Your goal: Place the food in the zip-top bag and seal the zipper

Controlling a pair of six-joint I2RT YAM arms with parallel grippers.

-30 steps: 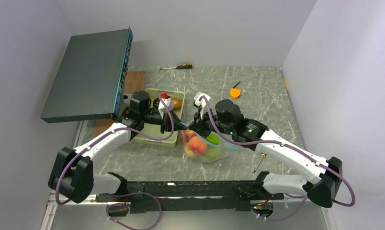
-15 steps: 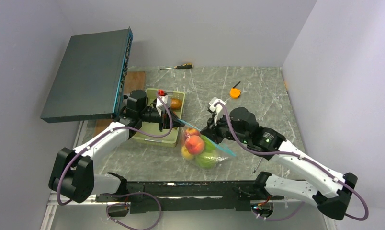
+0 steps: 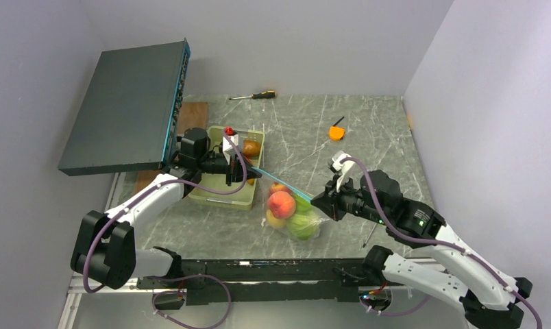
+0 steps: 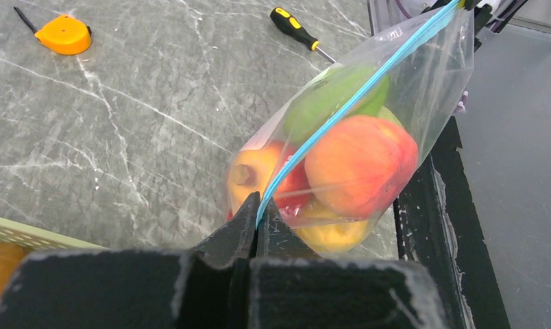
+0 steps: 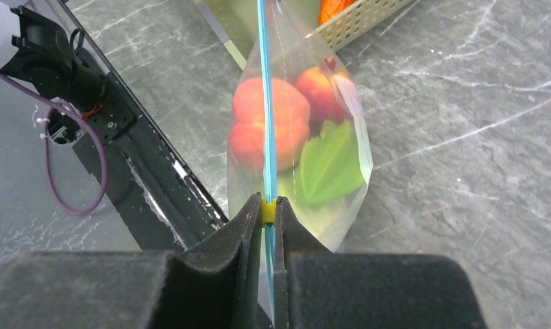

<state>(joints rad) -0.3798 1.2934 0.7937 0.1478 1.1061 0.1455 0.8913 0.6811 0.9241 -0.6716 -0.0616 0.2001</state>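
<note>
Both arms' jaws clamp the zipper; both wrist views show a yellow tab.

Likely lab; walled robot bench

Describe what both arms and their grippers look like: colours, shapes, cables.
Both the left arm and right arm have white link shells with black joints. A purple cable loops along each. The left gripper and right gripper have matte black, wedge-shaped fingers with a grainy surface. No markings show.
</note>
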